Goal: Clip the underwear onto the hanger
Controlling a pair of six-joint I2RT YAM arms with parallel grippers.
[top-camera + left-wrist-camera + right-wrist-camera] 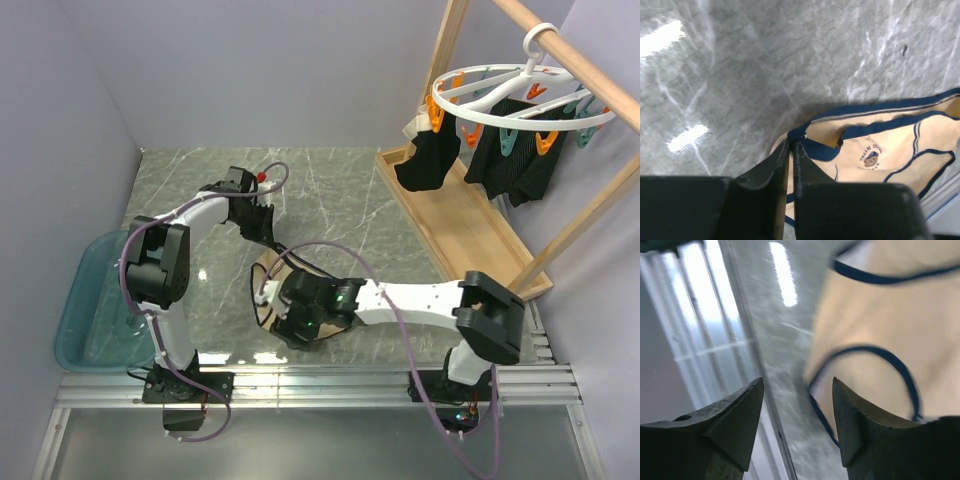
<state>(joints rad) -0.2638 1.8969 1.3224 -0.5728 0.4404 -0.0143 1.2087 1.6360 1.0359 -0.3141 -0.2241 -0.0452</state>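
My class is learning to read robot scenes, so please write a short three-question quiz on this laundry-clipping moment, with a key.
1. True or false: the underwear is already clipped to the hanger.
2. The right gripper is: A) open, B) shut on the underwear, C) out of view.
3. What colour are the garments hanging from the hanger?
Key: 1 false; 2 A; 3 black.

Cream underwear with navy trim, white hanger with orange and teal clips, grey veined marble table
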